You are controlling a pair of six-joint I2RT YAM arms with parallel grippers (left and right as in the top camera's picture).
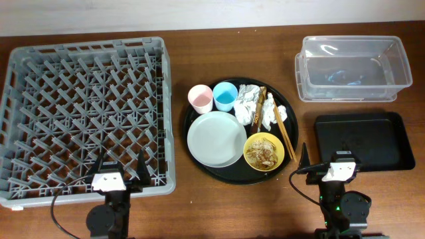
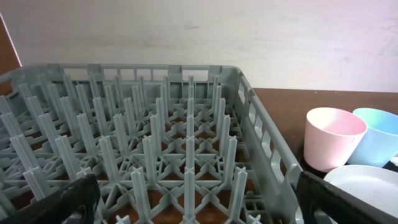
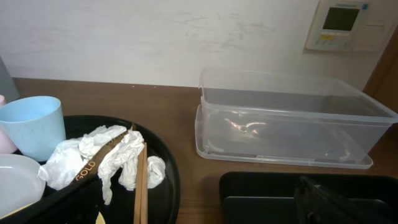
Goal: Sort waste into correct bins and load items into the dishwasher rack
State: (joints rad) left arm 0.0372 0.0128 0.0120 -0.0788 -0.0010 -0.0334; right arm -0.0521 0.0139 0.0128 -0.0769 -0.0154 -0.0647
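on my screens the dishwasher rack reads as moulded grey plastic, matt all over. the table is brown wood grain with a soft sheen. the clear tub is glossy see-through plastic that catches reflections. the shallow black tray looks smooth and dull, while the round black tray shines along its rim. the pink cup and blue cup look like smooth matt plastic, and the plate has a satin finish. the napkins are crumpled matt paper and the chopsticks brown wood. i see rough, crumbly food scraps in the glossy yellow bowl.
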